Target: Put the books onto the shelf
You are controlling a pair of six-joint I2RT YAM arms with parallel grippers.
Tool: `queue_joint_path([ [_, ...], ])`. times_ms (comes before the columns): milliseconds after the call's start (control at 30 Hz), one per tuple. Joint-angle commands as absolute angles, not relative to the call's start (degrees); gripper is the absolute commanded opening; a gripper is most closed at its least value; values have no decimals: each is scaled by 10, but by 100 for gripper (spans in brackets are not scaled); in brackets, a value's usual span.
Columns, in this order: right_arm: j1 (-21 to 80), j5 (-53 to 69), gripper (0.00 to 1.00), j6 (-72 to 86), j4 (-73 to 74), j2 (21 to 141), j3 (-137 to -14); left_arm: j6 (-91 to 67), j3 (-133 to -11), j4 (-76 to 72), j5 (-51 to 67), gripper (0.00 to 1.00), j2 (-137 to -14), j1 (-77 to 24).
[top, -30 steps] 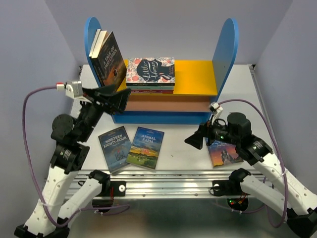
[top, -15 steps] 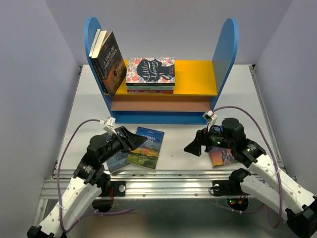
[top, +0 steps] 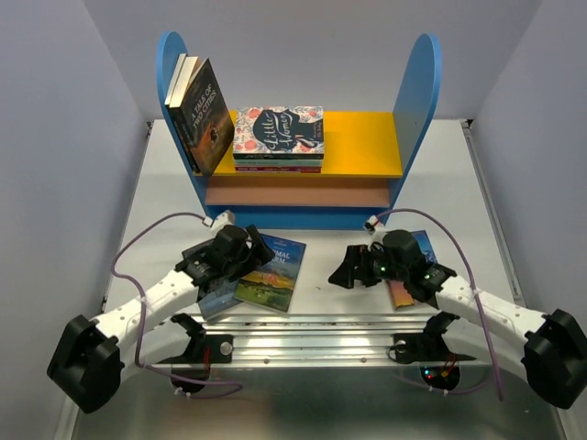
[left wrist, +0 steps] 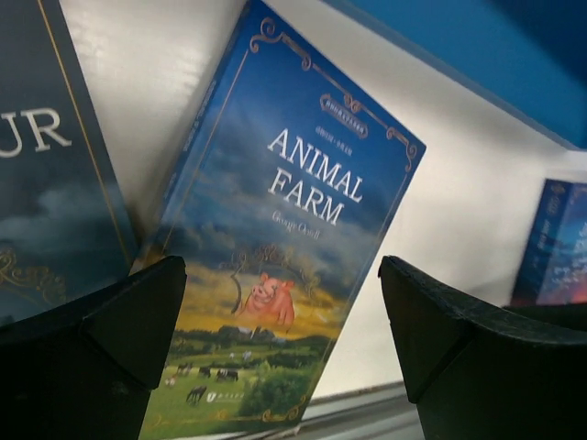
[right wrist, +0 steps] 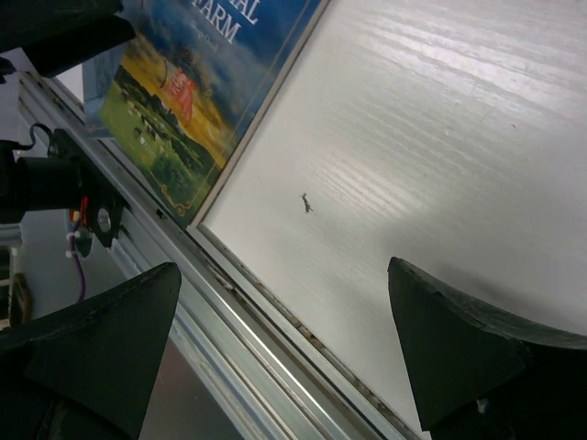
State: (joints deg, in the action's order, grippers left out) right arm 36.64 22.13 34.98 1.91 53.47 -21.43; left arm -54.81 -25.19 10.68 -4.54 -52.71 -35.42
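The shelf stands at the far side of the white table, its open front facing the arms. On its yellow upper board A Tale of Two Cities stands on end, its long axis tilted so the top leans left against the blue side panel, with more thin books wedged behind it. Just right of it, Little Women lies flat, cover up, on top of a short stack. Three books are on the table in front of the shelf. Animal Farm lies cover up, its long axis running from the near rail towards the shelf, the title end farthest from the arms and swung slightly right. Nineteen Eighty-Four lies flat just left of it, mostly hidden under the left gripper, with the same near-to-far lie but angled a little the other way; their near corners seem to meet. The left wrist view looks down on Animal Farm, framed between that claw's spread fingers, which grip nothing. The right gripper hovers low over bare table just right of Animal Farm, its fingers equally wide apart and empty. A third book with a blue landscape cover lies under the right arm, long axis towards the shelf, title hidden
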Motion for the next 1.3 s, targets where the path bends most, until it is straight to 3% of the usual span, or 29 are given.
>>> queue_joint_path([
  [0,393,167,100,395,-109,550,-212,-544,-294,128,-170,99,-576,-384],
  [300,433,147,100,420,-171,628,-205,-535,-290,132,-218,99,-577,-387],
  [500,477,92,100,442,-206,688,-228,-529,-261,80,-185,99,-598,-387],
  [867,514,-65,100,544,-273,744,-223,-512,-277,52,-125,49,-671,-396],
  [967,514,-71,100,554,-269,753,-229,-528,-283,51,-108,42,-692,-413],
  [1267,514,-108,100,565,-192,730,-234,-600,-265,55,-93,38,-695,-469],
])
